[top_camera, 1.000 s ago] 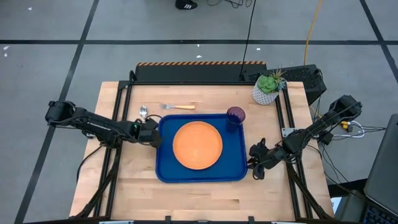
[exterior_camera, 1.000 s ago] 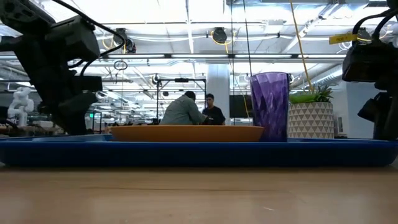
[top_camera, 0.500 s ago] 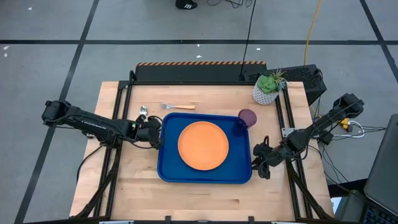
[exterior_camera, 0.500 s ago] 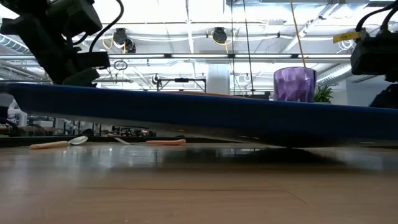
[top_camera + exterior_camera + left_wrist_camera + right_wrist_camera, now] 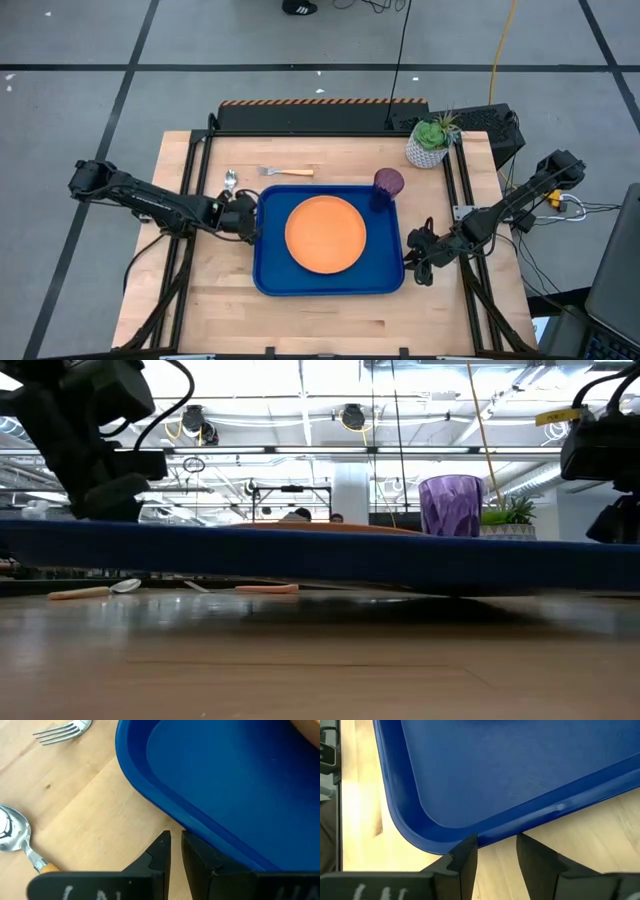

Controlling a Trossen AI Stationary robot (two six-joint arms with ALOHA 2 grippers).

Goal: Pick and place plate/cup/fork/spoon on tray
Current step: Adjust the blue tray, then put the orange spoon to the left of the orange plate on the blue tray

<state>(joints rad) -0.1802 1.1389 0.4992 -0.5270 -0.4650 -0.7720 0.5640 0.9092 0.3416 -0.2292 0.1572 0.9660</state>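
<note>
The blue tray [image 5: 330, 288] hangs above the table between my two grippers. The orange plate [image 5: 325, 233] lies in its middle, and the purple cup [image 5: 388, 185] stands upright in its far right corner. My left gripper [image 5: 253, 218] is shut on the tray's left edge. My right gripper [image 5: 410, 258] is shut on its right edge. The fork [image 5: 287, 172] and the spoon [image 5: 230, 181] lie flat on the table beyond the tray's far left corner. The low view shows them under the raised tray [image 5: 320, 555]. My left gripper [image 5: 176, 851] pinches the tray's left rim [image 5: 175, 822] between its two fingers, coming steeply down from the table's left. The tray is lifted clear of the table. My right gripper [image 5: 496, 851] has the tray's right rim [image 5: 495, 834] between its two fingers, near the tray's near right corner, coming steeply down from the table's right. That end of the tray is also clear of the table.
A white pot with a green plant [image 5: 430, 142] stands at the table's far right corner, just beyond the cup. Bare wood shows along the near edge [image 5: 330, 325] and the far edge.
Both grippers have gone up with the tray. It lay flat on the table and now hangs clear of it, shifted a little toward the right edge. The plate stays in place. The cup slid slightly toward the tray's right corner and stays upright.
</note>
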